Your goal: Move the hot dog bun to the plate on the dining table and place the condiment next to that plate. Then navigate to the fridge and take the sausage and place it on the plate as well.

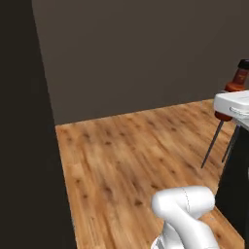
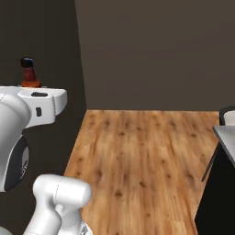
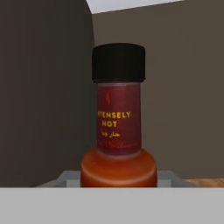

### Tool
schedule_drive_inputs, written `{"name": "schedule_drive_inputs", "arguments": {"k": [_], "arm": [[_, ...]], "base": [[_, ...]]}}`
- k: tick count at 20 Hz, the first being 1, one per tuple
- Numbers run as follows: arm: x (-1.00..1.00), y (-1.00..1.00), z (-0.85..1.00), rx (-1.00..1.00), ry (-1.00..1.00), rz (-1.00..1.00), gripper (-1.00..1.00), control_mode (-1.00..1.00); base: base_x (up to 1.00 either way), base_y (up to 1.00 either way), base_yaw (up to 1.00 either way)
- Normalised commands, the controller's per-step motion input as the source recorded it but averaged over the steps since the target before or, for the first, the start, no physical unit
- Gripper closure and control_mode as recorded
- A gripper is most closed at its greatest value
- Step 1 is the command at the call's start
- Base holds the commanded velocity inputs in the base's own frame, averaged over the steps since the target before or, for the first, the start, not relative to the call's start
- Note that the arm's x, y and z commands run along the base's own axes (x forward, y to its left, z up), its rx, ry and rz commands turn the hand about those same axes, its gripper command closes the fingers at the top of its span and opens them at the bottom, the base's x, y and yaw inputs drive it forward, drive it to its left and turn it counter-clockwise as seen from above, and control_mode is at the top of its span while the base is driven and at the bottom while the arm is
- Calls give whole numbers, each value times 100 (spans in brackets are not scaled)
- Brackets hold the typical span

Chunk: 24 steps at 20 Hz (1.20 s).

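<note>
In the left base view, a dark wall panel (image 1: 24,121) fills the left edge. A wood floor (image 1: 131,155) runs rightward to the right edge. There the condiment (image 1: 238,80) projects above the white hand, which is raised well clear of the floor. A black base (image 1: 238,185) with thin chair legs beside it stands below, at the lower right.

In the right base view, the condiment stands upright above the hand at the upper left. At the right edge, a grey top on a black base is judged to be a corner of the dining table (image 2: 227,137); the identification is not certain.

In the hand view, the condiment sits directly in front of the camera. Black cap up, its bulbous red base rests at the bottom centre between two grey finger parts. The gripper (image 3: 119,179) is judged to be pinching the bottle's lower body. The contact points are cut off by the frame bottom.

Step in hand: carrying the condiment to the dining table. No plate appears here.

Next move: bring the plate into sight. Then lower the bottle upright beside it, not on it, and spread the fingers.
</note>
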Motion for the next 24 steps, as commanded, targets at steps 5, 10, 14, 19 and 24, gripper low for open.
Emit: {"name": "schedule_drive_inputs", "arguments": {"k": [5,10,14,19,24], "arm": [[0,0,0,0,0,0,100,100],[0,0,0,0,0,0,100,100],[0,0,0,0,0,0,100,100],[0,0,0,0,0,0,100,100],[0,0,0,0,0,0,100,100]], "base": [[86,40,-47],[86,43,-52],[85,52,-54],[87,64,-56],[90,68,-57]]}}
